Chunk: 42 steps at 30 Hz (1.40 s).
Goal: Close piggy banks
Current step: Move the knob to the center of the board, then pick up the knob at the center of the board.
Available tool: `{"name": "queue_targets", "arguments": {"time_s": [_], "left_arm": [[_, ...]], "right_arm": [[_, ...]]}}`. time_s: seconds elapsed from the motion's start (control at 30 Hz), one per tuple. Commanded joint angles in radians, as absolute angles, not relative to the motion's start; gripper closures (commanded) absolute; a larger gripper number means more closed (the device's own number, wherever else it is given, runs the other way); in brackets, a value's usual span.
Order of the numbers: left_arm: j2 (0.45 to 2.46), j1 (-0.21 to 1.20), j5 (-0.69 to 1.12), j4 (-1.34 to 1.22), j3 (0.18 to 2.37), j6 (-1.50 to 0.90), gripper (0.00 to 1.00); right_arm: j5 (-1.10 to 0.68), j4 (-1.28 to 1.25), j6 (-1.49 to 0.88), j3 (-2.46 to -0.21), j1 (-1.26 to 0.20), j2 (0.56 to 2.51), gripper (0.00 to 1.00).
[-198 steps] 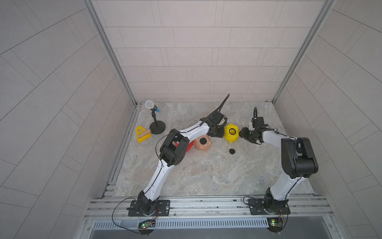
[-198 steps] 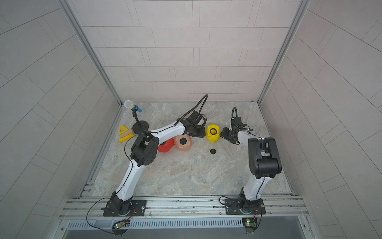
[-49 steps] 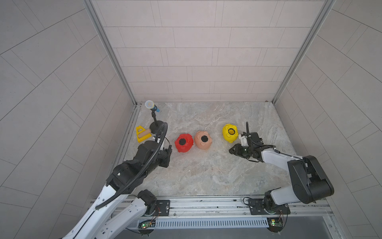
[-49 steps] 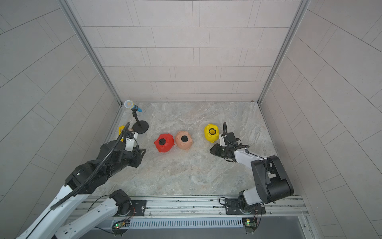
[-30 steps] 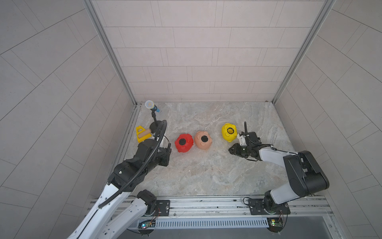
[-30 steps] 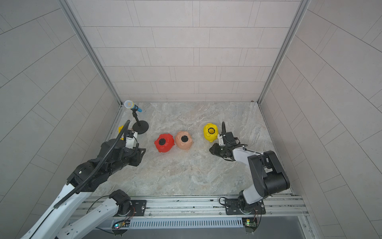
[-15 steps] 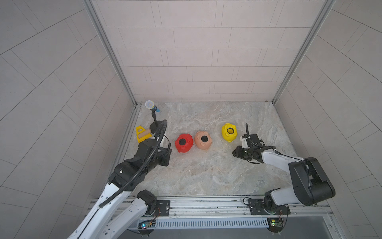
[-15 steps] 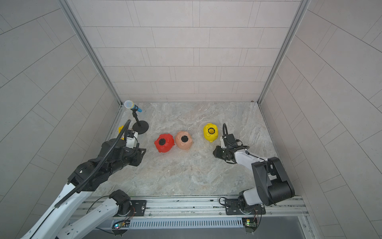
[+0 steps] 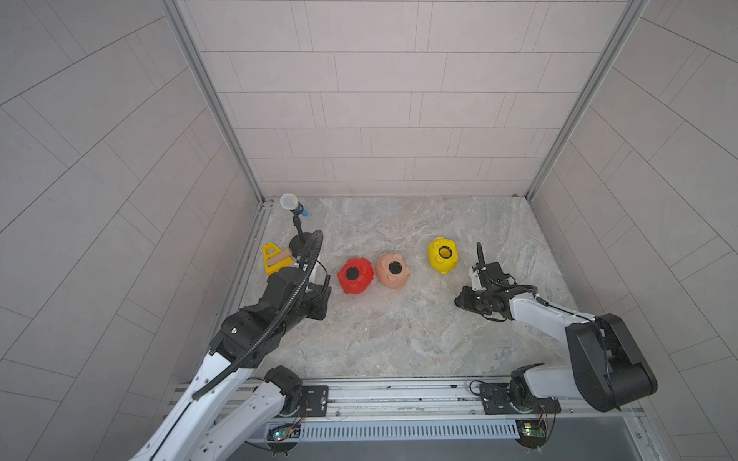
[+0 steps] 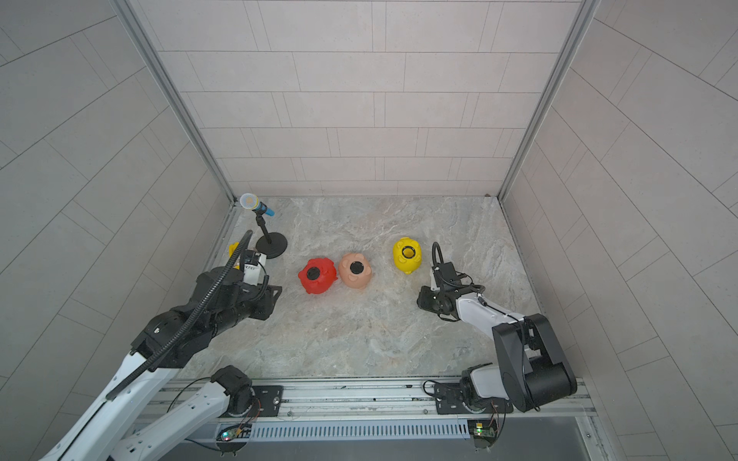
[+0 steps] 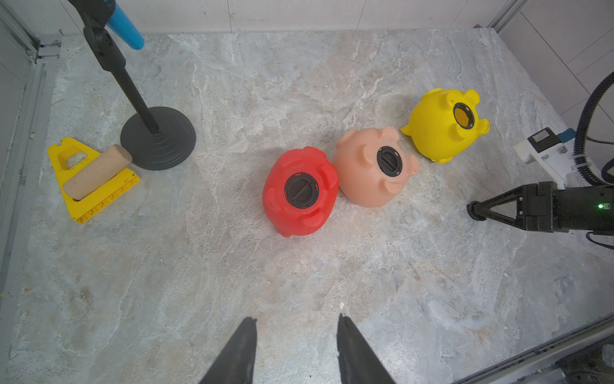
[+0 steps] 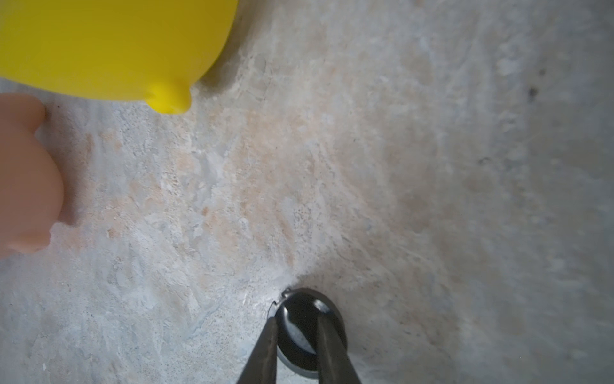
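- Piggy banks are lying belly-up in a loose row across the middle of the worktop (image 9: pixel 399 339). The red piggy bank (image 9: pixel 355 276) and the peach piggy bank (image 9: pixel 392 271) are touching side by side. The yellow piggy bank (image 9: pixel 442 256) is sitting apart from them, towards the right arm's side.
- Seated plugs (image 11: pixel 301 191), round and black, are filling the belly holes of the red and peach pigs. The yellow pig's hole is gaping, showing only yellow inside.
- A loose plug (image 12: pixel 305 301), also black, is lying flat on the worktop near the yellow piggy bank, not touching it.
- The right arm (image 9: pixel 539 315) is reaching low over the worktop, its jaws standing narrowly apart astride the middle of the loose plug. I cannot tell whether they are pinching it.
- The left arm (image 9: pixel 279 303) is hovering above the worktop, short of the red piggy bank, its jaws standing open with nothing between them.
- A microphone stand (image 9: pixel 297 223) and a yellow triangular toy (image 9: pixel 268 252) carrying a tan cylinder (image 11: pixel 96 171) are sitting by the worktop's left edge, well apart from the pigs.
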<state>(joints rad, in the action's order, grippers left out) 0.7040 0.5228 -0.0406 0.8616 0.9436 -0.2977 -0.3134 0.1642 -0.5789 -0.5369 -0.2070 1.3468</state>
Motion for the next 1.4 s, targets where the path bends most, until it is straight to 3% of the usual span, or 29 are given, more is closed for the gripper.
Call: {"name": "queue_targets", "arguments": {"time_s": [0.0, 0.27, 0.33, 0.4, 0.6, 1.0, 1.37], "left_arm": [[0.701, 0.516, -0.036, 0.853, 0.933, -0.291, 0.56], [0.7, 0.517, -0.035, 0.853, 0.933, -0.293, 0.56], [0.7, 0.516, -0.034, 0.854, 0.934, -0.292, 0.56], [0.699, 0.517, -0.033, 0.854, 0.932, -0.291, 0.56], [0.7, 0.516, -0.032, 0.853, 0.931, -0.292, 0.56], [0.703, 0.516, -0.026, 0.853, 0.93, -0.293, 0.56], [0.704, 0.514, -0.024, 0.853, 0.93, -0.293, 0.56]], "right_arm": [[-0.264, 0.255, -0.582, -0.515, -0.207, 1.341, 0.79], [-0.2, 0.307, -0.583, -0.535, -0.215, 1.336, 0.85], [-0.174, 0.322, -0.591, -0.543, -0.218, 1.329, 0.95], [-0.158, 0.329, -0.603, -0.547, -0.221, 1.32, 0.98], [-0.105, 0.37, -0.607, -0.587, -0.244, 1.328, 0.98], [-0.1, 0.4, -0.58, -0.614, -0.256, 1.413, 0.87], [-0.049, 0.466, -0.546, -0.678, -0.278, 1.457, 0.93]]}}
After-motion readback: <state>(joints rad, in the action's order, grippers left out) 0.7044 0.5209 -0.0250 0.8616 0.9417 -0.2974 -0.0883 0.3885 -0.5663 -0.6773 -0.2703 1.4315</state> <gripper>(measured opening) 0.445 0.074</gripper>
